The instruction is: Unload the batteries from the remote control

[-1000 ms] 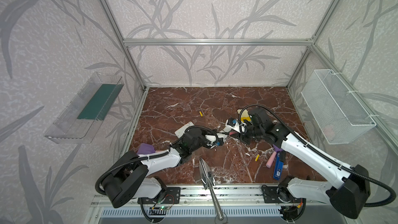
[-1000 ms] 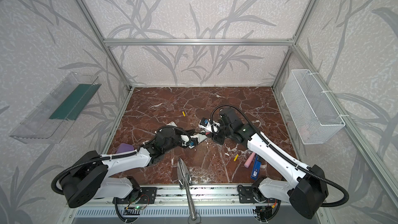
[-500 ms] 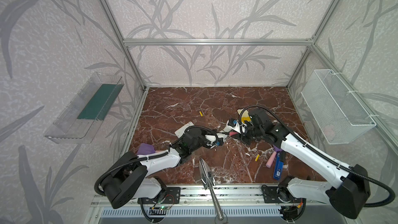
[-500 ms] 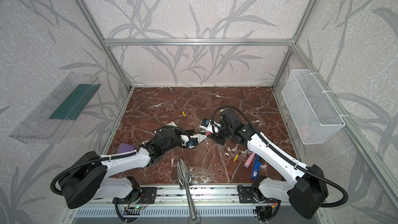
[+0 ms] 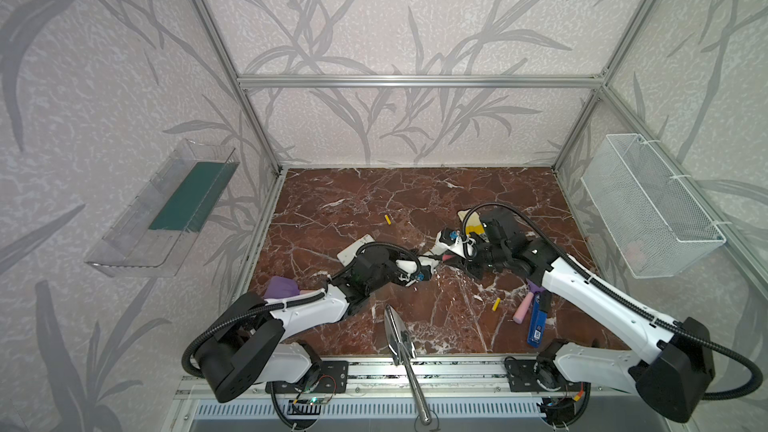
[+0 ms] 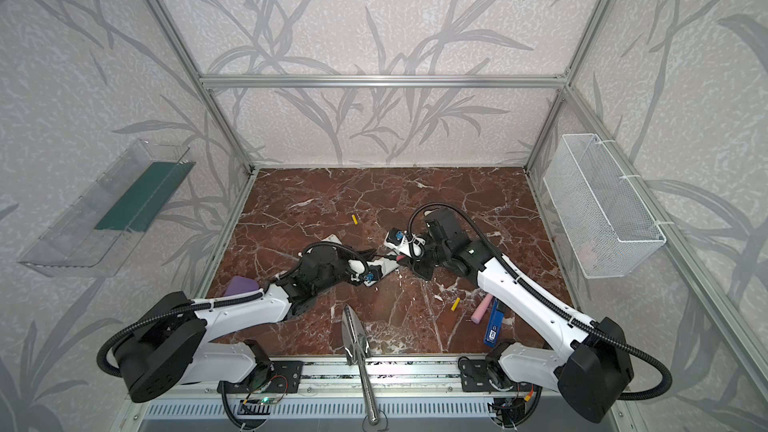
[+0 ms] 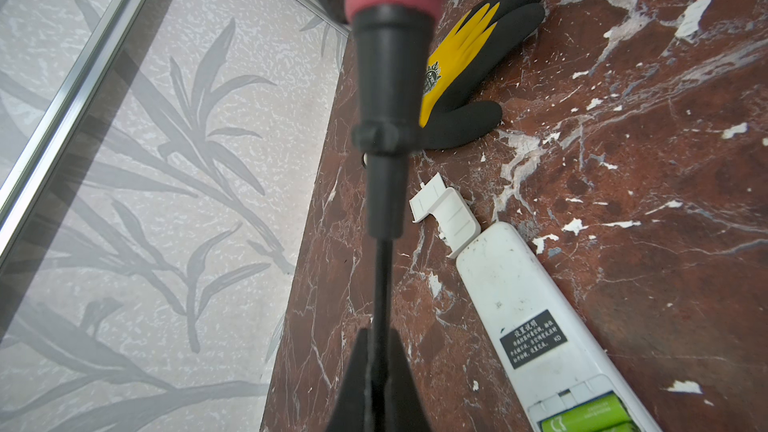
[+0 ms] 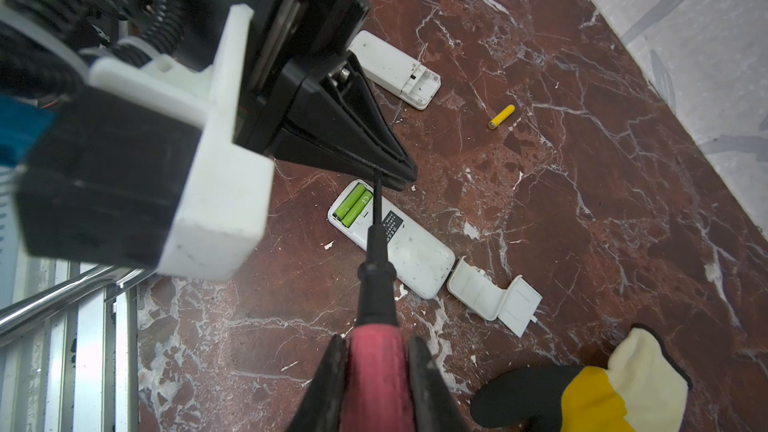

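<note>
**Screwdriver now held at both ends; green batteries not yet out**

Your right gripper [image 8: 376, 340] has drawn its jaws in on the pink handle of the screwdriver [image 8: 374, 280], and they now press it from both sides. Against the frames from a second back, that narrowing is the only change to log. In both top views neither arm has visibly shifted.

At the far end of the shaft your left gripper [image 8: 395, 174] stays fully together, pinching the thin metal tip. Judgement: a handover is midway, and the tool cannot work until left lets go.

Under the shaft, between the two grippers, the remote [image 8: 411, 255] lies back-up on the table [image 8: 582, 201] with its compartment open. Both green batteries [image 8: 353, 204] sit in it side by side, just beside the left gripper's tip. The cover [image 8: 490, 297] lies off the remote's other end, nearer your right gripper. One yellow battery [image 8: 501, 116] lies loose beyond the left gripper, well apart from it.

Judgement: the green pair is what remains to unload.
</note>
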Motion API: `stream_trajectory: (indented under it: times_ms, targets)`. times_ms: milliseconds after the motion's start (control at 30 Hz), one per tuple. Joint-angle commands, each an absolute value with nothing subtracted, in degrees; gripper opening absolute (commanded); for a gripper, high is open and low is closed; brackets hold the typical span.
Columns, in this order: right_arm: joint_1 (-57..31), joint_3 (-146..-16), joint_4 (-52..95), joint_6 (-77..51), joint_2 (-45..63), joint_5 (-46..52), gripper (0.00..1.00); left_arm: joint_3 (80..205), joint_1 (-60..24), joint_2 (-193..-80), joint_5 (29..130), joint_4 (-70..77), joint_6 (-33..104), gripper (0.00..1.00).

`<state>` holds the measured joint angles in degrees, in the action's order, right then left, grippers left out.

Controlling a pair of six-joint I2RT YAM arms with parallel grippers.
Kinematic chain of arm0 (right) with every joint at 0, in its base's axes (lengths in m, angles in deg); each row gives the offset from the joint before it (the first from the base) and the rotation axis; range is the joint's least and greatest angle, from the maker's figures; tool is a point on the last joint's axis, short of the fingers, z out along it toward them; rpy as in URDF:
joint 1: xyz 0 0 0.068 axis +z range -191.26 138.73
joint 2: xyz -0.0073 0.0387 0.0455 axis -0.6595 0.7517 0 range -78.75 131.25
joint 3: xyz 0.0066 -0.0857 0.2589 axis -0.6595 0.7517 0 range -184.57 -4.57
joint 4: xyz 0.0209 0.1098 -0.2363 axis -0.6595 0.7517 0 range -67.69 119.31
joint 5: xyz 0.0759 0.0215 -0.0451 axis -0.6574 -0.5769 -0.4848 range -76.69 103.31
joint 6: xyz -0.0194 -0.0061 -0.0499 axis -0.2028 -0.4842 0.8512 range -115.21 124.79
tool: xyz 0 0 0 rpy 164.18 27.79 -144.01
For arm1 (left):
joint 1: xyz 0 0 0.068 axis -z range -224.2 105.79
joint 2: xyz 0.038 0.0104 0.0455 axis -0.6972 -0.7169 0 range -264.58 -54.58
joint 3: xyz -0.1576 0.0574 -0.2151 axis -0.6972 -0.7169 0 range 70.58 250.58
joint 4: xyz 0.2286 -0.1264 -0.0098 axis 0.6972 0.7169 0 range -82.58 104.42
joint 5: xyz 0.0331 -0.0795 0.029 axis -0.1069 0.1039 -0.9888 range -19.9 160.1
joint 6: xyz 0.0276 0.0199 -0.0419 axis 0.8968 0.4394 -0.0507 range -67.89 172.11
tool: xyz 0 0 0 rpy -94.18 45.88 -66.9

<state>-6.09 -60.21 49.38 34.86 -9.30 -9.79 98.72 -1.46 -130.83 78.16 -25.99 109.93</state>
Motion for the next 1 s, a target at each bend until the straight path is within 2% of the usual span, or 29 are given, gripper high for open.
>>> stream_trajectory:
  times_ms: [0, 33, 67, 133, 267, 433, 600, 867, 967]
  targets:
    - [-6.4, -60.3, 49.6, 34.6, -9.6, -10.0, 0.01, 101.1, -1.5, -130.4, 78.5, -26.2, 108.4, 0.0]
    - [-6.4, -60.1, 49.4, 34.5, -9.6, -9.2, 0.0, 101.2, -1.6, -130.5, 77.6, -26.6, 107.4, 0.02]
    - [-6.4, -59.8, 49.3, 34.4, -9.7, -8.1, 0.0, 101.3, -1.7, -130.7, 76.6, -26.7, 106.8, 0.15]
    - [-6.4, -58.7, 48.7, 34.2, -10.3, -5.4, 0.0, 101.2, -1.8, -130.3, 73.3, -26.7, 105.1, 0.54]
    - [-6.4, -55.7, 46.5, 33.5, -12.5, -1.6, 0.0, 101.6, -5.2, -127.2, 72.1, -21.6, 100.4, 0.99]
    - [-5.4, -51.9, 43.3, 33.4, -16.5, 0.9, 0.0, 106.0, -12.6, -121.9, 74.3, -8.9, 87.4, 0.99]
    - [-3.6, -49.9, 41.7, 34.0, -19.5, 2.2, 0.0, 111.9, -13.3, -122.2, 69.8, 0.9, 81.0, 0.99]
    - [3.3, -47.7, 41.7, 35.3, -22.9, 9.1, 0.0, 125.5, -13.3, -132.1, 74.1, 17.2, 69.9, 0.99]
    - [7.1, -47.0, 42.0, 35.4, -24.0, 13.0, 0.0, 132.3, -13.2, -137.7, 76.9, 26.0, 67.7, 0.96]
